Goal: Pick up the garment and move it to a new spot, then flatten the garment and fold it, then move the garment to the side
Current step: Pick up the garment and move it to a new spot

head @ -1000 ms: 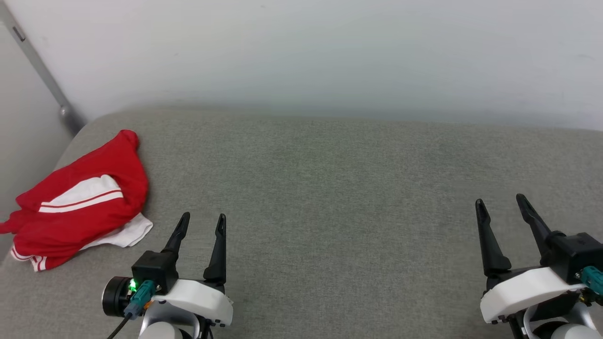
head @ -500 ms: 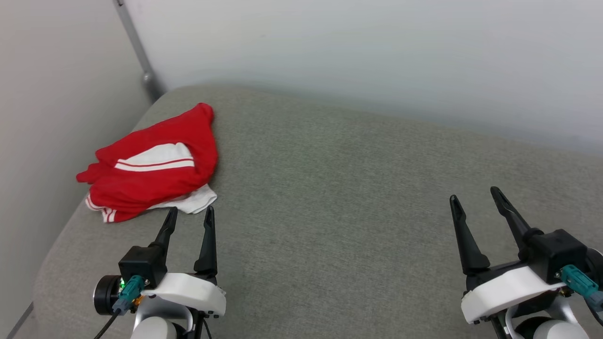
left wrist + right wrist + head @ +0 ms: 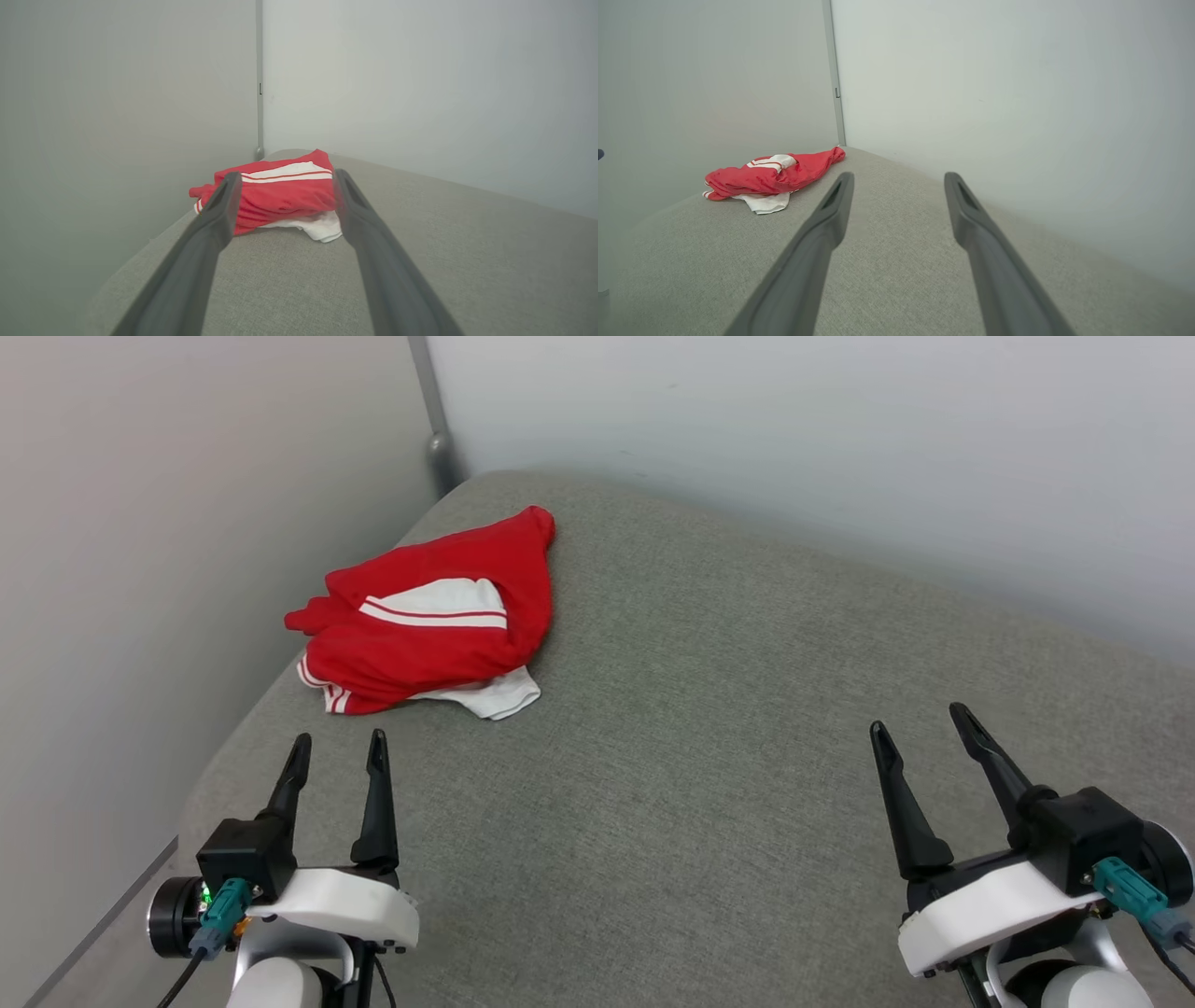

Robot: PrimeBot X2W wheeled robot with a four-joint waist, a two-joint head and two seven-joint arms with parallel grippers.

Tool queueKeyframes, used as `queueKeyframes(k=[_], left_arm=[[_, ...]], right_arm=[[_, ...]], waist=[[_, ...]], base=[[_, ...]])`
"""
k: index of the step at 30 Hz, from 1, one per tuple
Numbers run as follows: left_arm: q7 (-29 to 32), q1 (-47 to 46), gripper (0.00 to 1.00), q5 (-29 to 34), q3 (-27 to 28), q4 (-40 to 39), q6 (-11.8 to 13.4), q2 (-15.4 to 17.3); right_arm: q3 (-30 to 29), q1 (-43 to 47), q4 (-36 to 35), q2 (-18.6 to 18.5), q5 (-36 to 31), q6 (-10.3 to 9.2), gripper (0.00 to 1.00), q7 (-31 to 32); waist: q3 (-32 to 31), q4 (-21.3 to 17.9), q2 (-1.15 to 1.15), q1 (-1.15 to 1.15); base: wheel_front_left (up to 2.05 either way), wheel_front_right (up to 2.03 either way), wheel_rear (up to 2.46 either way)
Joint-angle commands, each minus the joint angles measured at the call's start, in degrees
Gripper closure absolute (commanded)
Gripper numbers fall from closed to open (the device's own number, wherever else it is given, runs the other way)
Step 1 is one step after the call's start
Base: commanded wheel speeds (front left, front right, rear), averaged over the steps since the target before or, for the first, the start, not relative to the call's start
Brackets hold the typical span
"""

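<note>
Pale walls (image 3: 794, 429) meeting at a grey corner post (image 3: 431, 411), with a grey fabric-covered desk (image 3: 709, 728) below. Close in front of the corner post, by the desk's left edge: the garment (image 3: 439, 616), bunched in a red heap. White panel with a red stripe on top, white sleeve poking out on the side away from the post, red-and-white striped trim at the lower left. Farther from the post than the garment, short of the heap and not touching it: left hand (image 3: 339, 737), fingers spread, nothing between them, pointed toward the red cloth. Well away from the post, off to the right across bare fabric: right hand (image 3: 918, 719), fingers likewise spread wide and empty, above the desk.
</note>
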Motion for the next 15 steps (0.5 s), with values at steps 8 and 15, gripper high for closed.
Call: queueKeyframes(k=[8, 15], left_arm=[[-0.2, -0.4, 0.0, 0.5, 0.8, -0.6, 0.2, 0.0], [-0.2, -2.7, 0.0, 1.1, 0.9, -0.4, -0.1, 0.6]], right_arm=[[0.0, -1.4, 1.0, -0.3, 0.4, -0.02, 0.0, -0.6], [0.1, -2.2, 1.5, -0.8, 0.5, -0.02, 0.0, -0.6]], waist=[[1.0, 1.8, 0.0, 0.0], [1.6, 1.2, 0.0, 0.0]], base=[[0.0, 0.0, 0.0], [0.0, 0.0, 0.0]])
